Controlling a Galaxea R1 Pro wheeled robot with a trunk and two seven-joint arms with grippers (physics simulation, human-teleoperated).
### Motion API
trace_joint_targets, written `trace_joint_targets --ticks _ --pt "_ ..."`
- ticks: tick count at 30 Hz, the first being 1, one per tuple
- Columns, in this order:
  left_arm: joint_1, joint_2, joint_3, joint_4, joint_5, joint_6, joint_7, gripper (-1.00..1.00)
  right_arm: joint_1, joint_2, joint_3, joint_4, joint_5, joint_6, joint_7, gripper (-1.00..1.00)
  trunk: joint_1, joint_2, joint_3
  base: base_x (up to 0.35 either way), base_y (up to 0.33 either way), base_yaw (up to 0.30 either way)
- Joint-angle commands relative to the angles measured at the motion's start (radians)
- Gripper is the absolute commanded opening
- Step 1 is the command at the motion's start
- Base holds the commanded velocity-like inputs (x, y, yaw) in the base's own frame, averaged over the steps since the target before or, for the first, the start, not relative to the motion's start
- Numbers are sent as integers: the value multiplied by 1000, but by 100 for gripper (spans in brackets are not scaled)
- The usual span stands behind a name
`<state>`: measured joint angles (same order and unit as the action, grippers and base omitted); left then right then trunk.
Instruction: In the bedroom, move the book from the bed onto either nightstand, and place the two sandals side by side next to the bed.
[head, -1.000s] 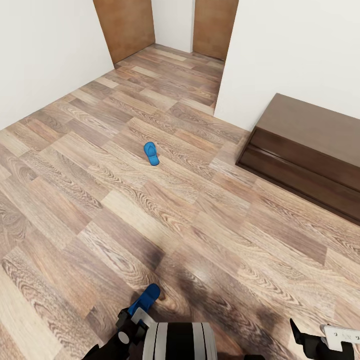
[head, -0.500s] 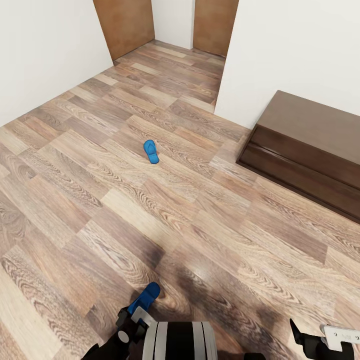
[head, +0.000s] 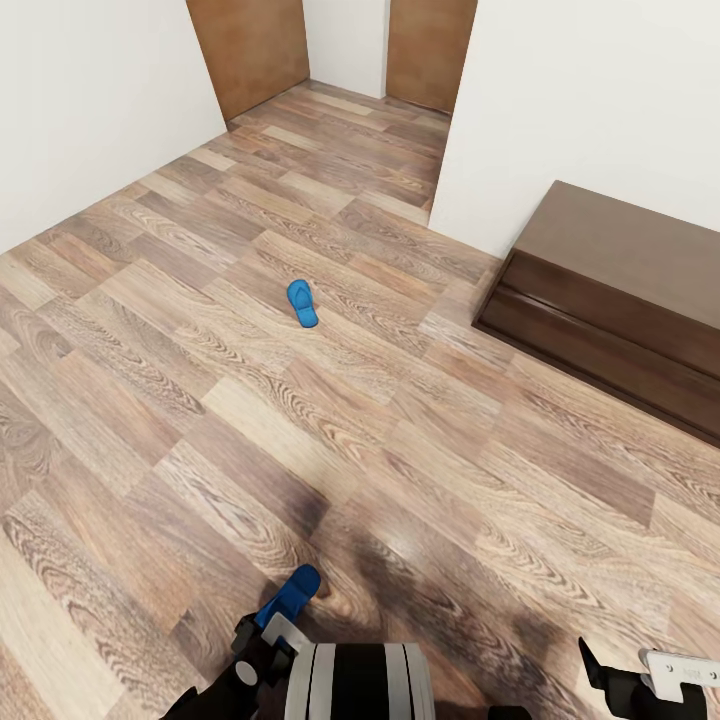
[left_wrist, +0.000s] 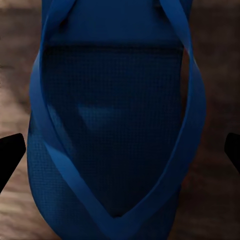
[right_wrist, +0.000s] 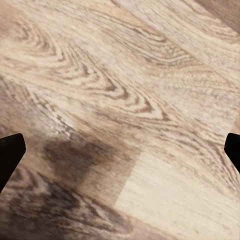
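One bright blue sandal (head: 302, 303) lies flat on the wood-plank floor, far ahead of me in the head view. The other blue sandal (head: 292, 595) sticks out forward from my left gripper (head: 264, 640) at the bottom of that view. In the left wrist view this sandal (left_wrist: 117, 125) lies strap-side up across the span between the two dark fingertips (left_wrist: 10, 155), with the gripper (left_wrist: 120, 155) shut on it across its width. My right gripper (head: 640, 675) hangs low at the right, open over bare floor (right_wrist: 120, 100). The book, bed and nightstand are out of view.
A long low dark brown bench cabinet (head: 620, 290) stands against the white wall at the right. Two brown doors (head: 250, 50) close a narrow passage at the back. A white wall (head: 90, 100) borders the left. Wood-plank floor (head: 300, 440) stretches between me and the far sandal.
The whole head picture has shifted a little, so the camera has moved slightly. The sandal in my left gripper keeps its place relative to me.
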<state>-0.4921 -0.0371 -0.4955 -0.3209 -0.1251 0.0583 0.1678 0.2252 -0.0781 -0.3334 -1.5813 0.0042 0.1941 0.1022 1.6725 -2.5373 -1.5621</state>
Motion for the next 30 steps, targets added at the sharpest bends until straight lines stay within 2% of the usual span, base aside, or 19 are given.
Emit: trace_joint_targets --ticks 1,5,6,24,30 --pt "0 0 -5 -1 -10 6 6 100 0 0 -1 -2 0 5 5 100 0 0 0 0 0 0" --pt "0 0 -5 -1 -10 6 6 100 0 0 -1 -2 0 5 5 100 0 0 0 0 0 0" --pt "0 0 -5 -1 -10 6 6 -100 0 0 -1 -2 0 5 5 100 0 0 0 0 0 0" --pt "1 0 -4 0 -11 6 6 -100 0 0 -1 -2 0 5 5 100 0 0 0 0 0 0" --pt "0 0 -4 0 -11 12 5 -100 0 0 -1 -1 0 5 5 100 -3 1 23 0 0 0"
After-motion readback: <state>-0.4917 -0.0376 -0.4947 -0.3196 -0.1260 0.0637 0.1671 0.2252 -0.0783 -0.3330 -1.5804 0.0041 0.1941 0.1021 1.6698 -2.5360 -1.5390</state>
